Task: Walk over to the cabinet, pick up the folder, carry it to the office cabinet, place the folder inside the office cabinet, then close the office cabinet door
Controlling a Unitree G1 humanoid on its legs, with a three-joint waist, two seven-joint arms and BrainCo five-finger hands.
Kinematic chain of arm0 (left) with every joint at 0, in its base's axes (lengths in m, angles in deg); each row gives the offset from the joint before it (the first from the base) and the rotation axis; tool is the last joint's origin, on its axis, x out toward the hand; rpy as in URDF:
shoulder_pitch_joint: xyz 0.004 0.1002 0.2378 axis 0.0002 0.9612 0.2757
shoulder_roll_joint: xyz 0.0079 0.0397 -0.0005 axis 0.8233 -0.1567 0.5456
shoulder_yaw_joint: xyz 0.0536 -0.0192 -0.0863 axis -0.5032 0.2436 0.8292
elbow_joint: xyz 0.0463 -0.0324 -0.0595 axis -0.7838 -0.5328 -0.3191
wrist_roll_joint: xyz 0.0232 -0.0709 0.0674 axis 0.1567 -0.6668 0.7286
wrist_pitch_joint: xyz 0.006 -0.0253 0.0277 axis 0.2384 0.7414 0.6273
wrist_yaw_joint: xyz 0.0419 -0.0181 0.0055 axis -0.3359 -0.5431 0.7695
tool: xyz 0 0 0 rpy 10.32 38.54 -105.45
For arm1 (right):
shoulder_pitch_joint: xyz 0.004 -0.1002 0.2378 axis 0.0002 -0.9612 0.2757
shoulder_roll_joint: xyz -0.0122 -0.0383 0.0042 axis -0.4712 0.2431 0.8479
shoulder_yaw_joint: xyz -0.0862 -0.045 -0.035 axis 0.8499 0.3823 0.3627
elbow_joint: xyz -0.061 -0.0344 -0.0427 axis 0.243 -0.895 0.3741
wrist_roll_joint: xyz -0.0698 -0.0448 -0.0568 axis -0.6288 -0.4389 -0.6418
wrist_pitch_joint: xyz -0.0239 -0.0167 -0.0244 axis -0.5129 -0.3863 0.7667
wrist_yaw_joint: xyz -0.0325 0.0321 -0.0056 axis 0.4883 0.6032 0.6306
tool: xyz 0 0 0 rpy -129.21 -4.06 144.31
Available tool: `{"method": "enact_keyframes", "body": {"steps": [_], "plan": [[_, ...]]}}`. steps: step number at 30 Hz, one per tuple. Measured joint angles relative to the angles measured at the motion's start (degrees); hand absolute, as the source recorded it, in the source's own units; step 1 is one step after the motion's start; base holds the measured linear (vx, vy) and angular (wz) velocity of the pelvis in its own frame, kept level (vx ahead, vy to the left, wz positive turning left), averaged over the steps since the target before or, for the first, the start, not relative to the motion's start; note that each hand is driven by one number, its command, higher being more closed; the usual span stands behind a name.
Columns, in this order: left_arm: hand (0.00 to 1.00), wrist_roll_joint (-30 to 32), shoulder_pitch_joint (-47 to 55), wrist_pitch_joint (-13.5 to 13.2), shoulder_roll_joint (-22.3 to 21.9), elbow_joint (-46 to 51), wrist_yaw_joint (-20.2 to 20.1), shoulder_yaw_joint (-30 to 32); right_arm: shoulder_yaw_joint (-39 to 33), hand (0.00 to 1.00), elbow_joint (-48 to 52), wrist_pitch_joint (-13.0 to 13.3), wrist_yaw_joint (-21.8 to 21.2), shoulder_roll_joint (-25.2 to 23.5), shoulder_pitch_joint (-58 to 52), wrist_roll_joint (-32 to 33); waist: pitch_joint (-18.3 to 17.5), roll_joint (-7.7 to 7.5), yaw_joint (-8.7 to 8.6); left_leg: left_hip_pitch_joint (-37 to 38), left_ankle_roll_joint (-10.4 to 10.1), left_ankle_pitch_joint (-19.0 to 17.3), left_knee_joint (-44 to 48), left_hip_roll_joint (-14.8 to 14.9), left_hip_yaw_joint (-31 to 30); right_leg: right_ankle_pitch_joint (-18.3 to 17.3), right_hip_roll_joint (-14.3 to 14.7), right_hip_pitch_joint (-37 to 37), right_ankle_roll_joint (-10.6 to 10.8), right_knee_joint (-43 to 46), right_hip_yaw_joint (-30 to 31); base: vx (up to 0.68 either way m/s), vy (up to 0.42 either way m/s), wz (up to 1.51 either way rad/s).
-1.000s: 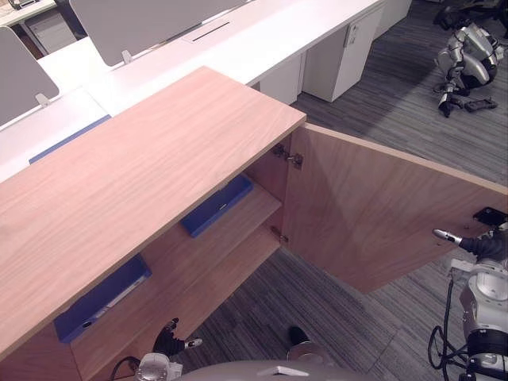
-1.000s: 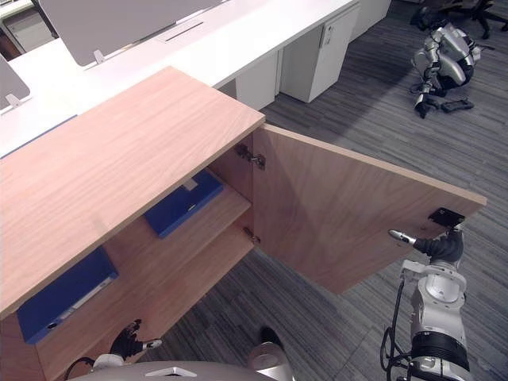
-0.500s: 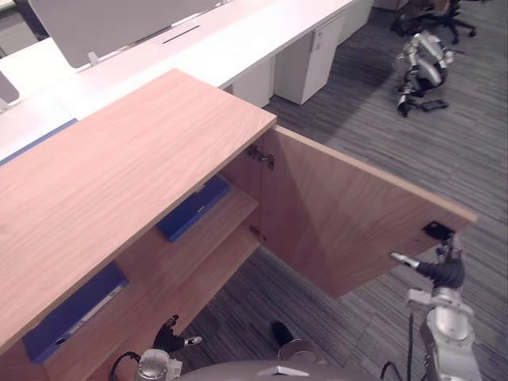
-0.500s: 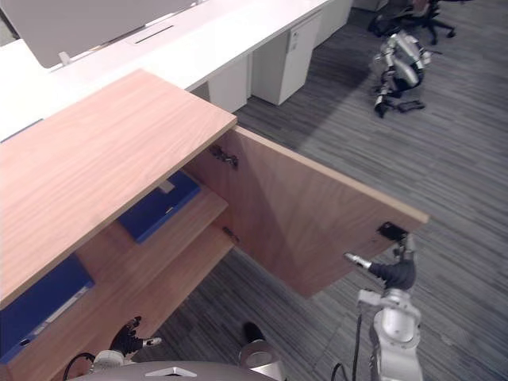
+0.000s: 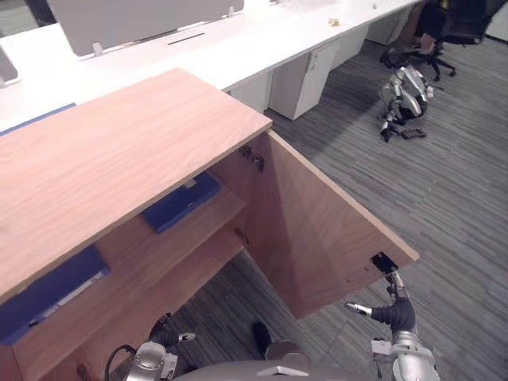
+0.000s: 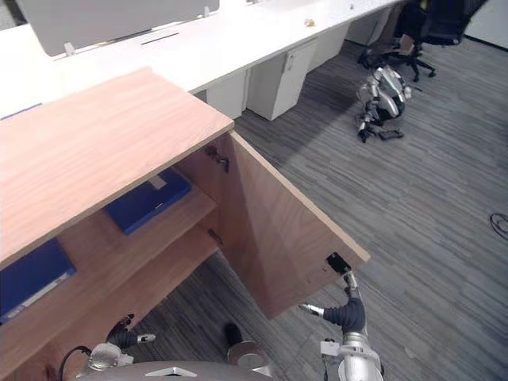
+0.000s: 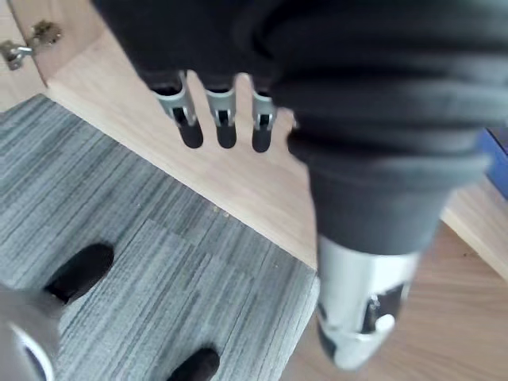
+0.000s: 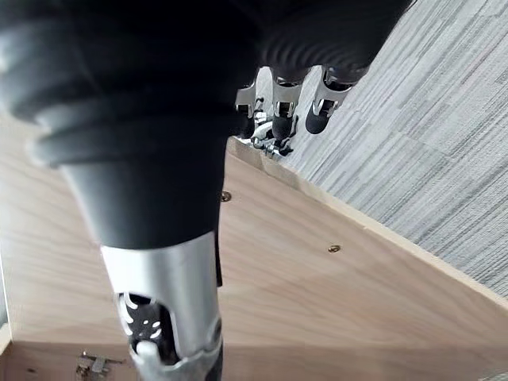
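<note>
Grey striped carpet (image 5: 452, 198) covers the right of the frame. White desks (image 5: 238, 48) run along the top, and a silver-grey robot (image 5: 401, 95) is slumped by a black chair (image 5: 444, 28) at upper right. The office cabinet (image 5: 119, 151) has its door (image 5: 317, 238) open at centre. A blue folder (image 5: 181, 202) lies on the inner shelf. A second folder (image 5: 48, 290), at left, is partly hidden under the cabinet top. The right hand (image 5: 394, 313), lower right, reaches straight fingers to the door's outer corner. The left hand (image 5: 163, 336), bottom left, is relaxed and empty.

Upper cabinet shelf (image 5: 208, 230) carries blue folder (image 5: 181, 201); second blue folder (image 5: 48, 290), apparently same shelf.
</note>
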Motion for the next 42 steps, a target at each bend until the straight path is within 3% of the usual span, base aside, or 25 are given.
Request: {"method": "enact_keyframes", "body": {"steps": [2,5,6,8,9,12,17,19,22,27,28,29,30,31,33,34,35,37,42], "plan": [[0.00,0.0,-0.1,0.5,0.3,-0.1,0.4,0.5,1.0,0.00,-0.1,-0.9,0.0,0.0,-0.7,-0.3,0.0,-0.97,0.28,-0.9,-0.1,1.0,0.0,0.7,-1.9,-0.3,0.5,0.0,0.1,0.0,-0.9,-0.07,-0.065,0.37],[0.00,0.0,-0.5,0.9,0.6,-0.1,0.4,1.2,3.6,0.00,-1.2,-2.2,-0.1,0.4,-0.7,-0.4,0.0,-1.57,2.22,-1.9,-0.2,2.0,0.0,1.6,-4.5,-1.7,1.4,0.1,0.2,0.0,-2.2,-0.08,-0.074,0.36],[0.00,0.0,-0.8,0.9,0.7,-0.1,0.5,2.2,7.5,0.00,-1.5,-2.4,-1.4,1.3,-0.5,-0.9,0.0,-1.80,3.01,-2.9,-0.3,2.7,0.0,1.7,-6.6,-1.9,1.7,0.1,0.2,0.1,-3.4,-0.06,-0.065,0.54],[0.00,0.0,-0.7,1.1,0.7,-0.1,0.5,2.4,12.2,0.00,-1.6,-2.3,-3.3,2.6,0.7,-1.6,0.0,-1.89,3.35,-3.2,-0.4,3.2,0.0,1.8,-7.7,-1.9,1.7,0.4,0.2,0.4,-4.2,-0.06,-0.049,0.54],[0.00,0.0,-0.8,1.3,0.6,-0.1,0.5,2.4,17.6,0.00,-1.8,-2.2,-5.7,3.6,2.7,-3.1,0.0,-1.91,4.53,-3.2,-0.4,3.5,0.0,1.8,-9.2,-1.9,1.7,1.1,0.2,0.4,-5.1,-0.06,-0.033,0.49],[0.00,0.0,-0.6,1.4,0.6,-0.1,0.5,2.5,23.3,0.00,-2.7,-1.9,-8.6,2.3,6.3,-3.6,-0.3,-2.40,6.31,-3.8,-0.4,4.0,0.0,1.5,-11.2,-1.9,1.6,1.8,0.2,0.7,-5.3,-0.06,-0.016,0.55],[0.00,-0.2,-0.9,1.5,0.4,0.0,0.5,2.8,27.9,0.00,-2.8,-0.3,-10.7,1.1,14.1,-5.2,-0.9,-3.54,8.17,-5.8,0.2,4.4,0.1,-0.7,-12.1,-1.9,-0.7,1.0,0.2,0.3,-5.2,-0.04,0.055,0.44],[0.00,-0.1,-0.9,1.5,0.5,-0.1,0.5,2.7,29.1,0.00,-3.0,0.0,-11.4,0.7,16.7,-5.2,-0.7,-3.20,8.58,-6.4,0.6,4.7,-0.1,-1.3,-12.3,-2.1,-1.5,1.5,0.5,-0.1,-4.7,-0.03,0.084,0.19],[0.00,-0.2,-0.7,1.5,1.1,-0.1,0.6,2.6,31.6,0.00,-4.0,0.2,-11.5,0.0,18.6,-5.1,-1.3,-4.68,8.76,-6.6,0.7,4.7,-0.1,-2.8,-12.3,-2.5,-2.7,1.8,0.6,0.0,-4.4,0.00,0.109,0.23],[0.00,-0.3,-0.2,1.5,1.0,0.0,0.6,2.0,31.9,0.00,-11.6,0.1,-11.2,0.0,26.1,-4.4,-1.1,-4.18,8.83,-8.0,0.7,4.7,-0.1,-4.7,-13.0,-3.5,-3.8,1.4,-0.3,0.0,-3.6,0.01,0.081,0.24],[0.00,-0.3,-0.2,1.5,1.0,0.1,0.7,2.0,30.6,0.00,-12.0,0.0,-11.1,0.0,26.6,-4.1,-1.2,-3.95,8.70,-8.4,1.0,4.2,-0.1,-5.5,-13.6,-3.9,-4.5,0.8,-1.0,-0.1,-3.5,0.04,0.130,0.34],[0.00,-0.7,-0.7,1.4,1.0,0.2,0.7,2.2,29.3,0.00,-12.3,0.0,-10.5,-0.2,26.8,-4.0,-1.7,-5.29,8.83,-9.6,2.8,4.0,2.9,-6.6,-12.8,-3.6,-5.9,0.1,-2.0,-0.4,-3.4,0.07,0.137,0.26],[0.00,-0.8,-0.6,1.4,0.5,0.3,0.8,2.2,28.7,0.00,-12.4,0.0,-10.3,0.3,27.0,-4.0,-1.3,-3.73,9.15,-10.5,2.7,2.7,5.0,-6.1,-12.7,-3.4,-5.1,0.2,-2.2,-0.5,-3.7,0.10,0.126,0.04],[0.00,-1.3,-0.1,1.4,0.0,0.3,0.8,2.1,27.9,0.00,-14.2,0.0,-9.2,-0.1,27.7,-4.0,-1.0,-1.93,9.32,-10.7,3.9,3.4,3.1,-5.9,-12.4,-3.1,-4.9,0.2,-1.9,-0.5,-3.5,0.05,0.052,-0.01],[0.00,-1.4,0.4,1.4,0.2,0.4,0.8,2.1,26.9,0.00,-15.9,-0.2,-8.6,0.0,27.9,-4.1,-1.0,-1.36,8.72,-9.9,3.6,3.6,0.0,-6.1,-13.7,-3.5,-3.9,0.3,-2.5,2.3,-4.9,0.09,0.033,0.40],[0.00,-1.6,0.5,1.3,0.7,0.6,0.7,2.1,26.1,0.00,-16.3,-0.2,-8.5,-0.2,27.9,-4.1,-1.0,-1.77,8.83,-10.3,3.4,3.8,0.0,-6.5,-14.0,-4.4,-3.8,0.7,-3.3,2.3,-5.2,0.14,0.021,0.80],[0.00,-2.5,1.0,0.8,0.8,0.7,0.8,2.2,21.3,0.00,-16.7,-0.6,-7.1,-0.1,28.4,-4.2,-0.7,-0.90,9.68,-10.3,3.3,4.1,-0.1,-7.3,-14.0,-4.7,-4.3,1.4,-2.6,2.1,-5.3,0.08,0.014,0.49],[0.00,-2.5,2.8,0.9,0.7,0.5,0.7,2.2,20.2,0.00,-17.6,-0.6,-6.9,0.0,28.5,-4.2,-0.2,0.35,9.50,-10.3,3.3,4.1,-0.1,-7.4,-13.9,-4.7,-4.4,1.7,-2.6,1.6,-5.2,0.04,0.018,0.13],[0.00,-2.5,5.1,1.0,0.8,0.3,0.5,2.2,15.9,0.00,-23.1,-0.9,-6.8,-2.0,25.3,-4.8,-0.1,0.55,9.42,-11.0,3.3,4.1,-0.1,-7.4,-14.2,-4.7,-4.4,1.9,-2.6,0.8,-6.1,0.05,-0.009,0.09]]}}
